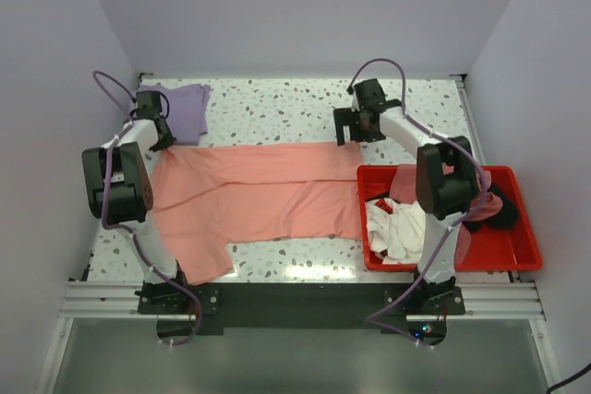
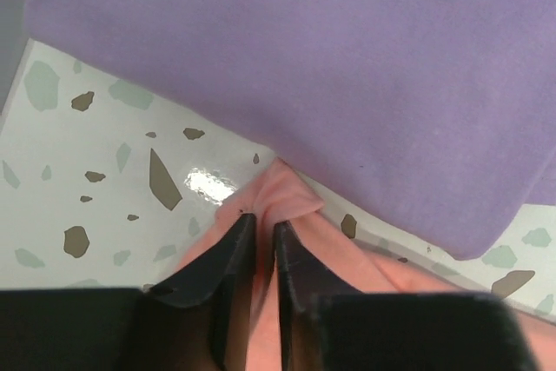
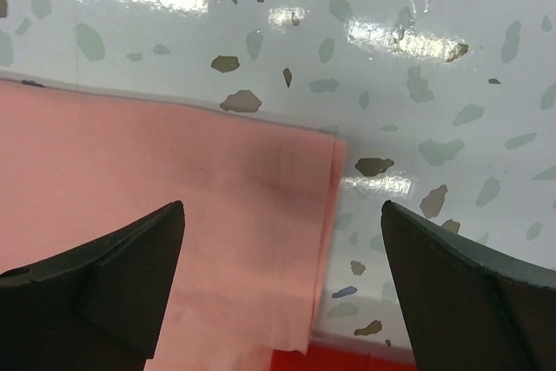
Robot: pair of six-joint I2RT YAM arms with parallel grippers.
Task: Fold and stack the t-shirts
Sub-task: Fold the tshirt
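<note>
A large salmon-pink t-shirt (image 1: 259,191) lies spread across the table. My left gripper (image 1: 159,136) is shut on its far left corner (image 2: 282,197), right beside a folded lavender-purple t-shirt (image 1: 180,108), which fills the top of the left wrist view (image 2: 304,67). My right gripper (image 1: 355,126) is open and empty, hovering over the pink shirt's far right corner (image 3: 217,206), with one finger (image 3: 130,258) above the cloth and the other (image 3: 452,275) above bare table. White, dusty pink and black shirts (image 1: 397,223) lie bunched in the red bin.
The red plastic bin (image 1: 517,260) stands at the right front; its rim shows in the right wrist view (image 3: 347,361). The pink shirt's hem reaches the bin's left wall. Grey walls enclose the speckled table (image 1: 277,108).
</note>
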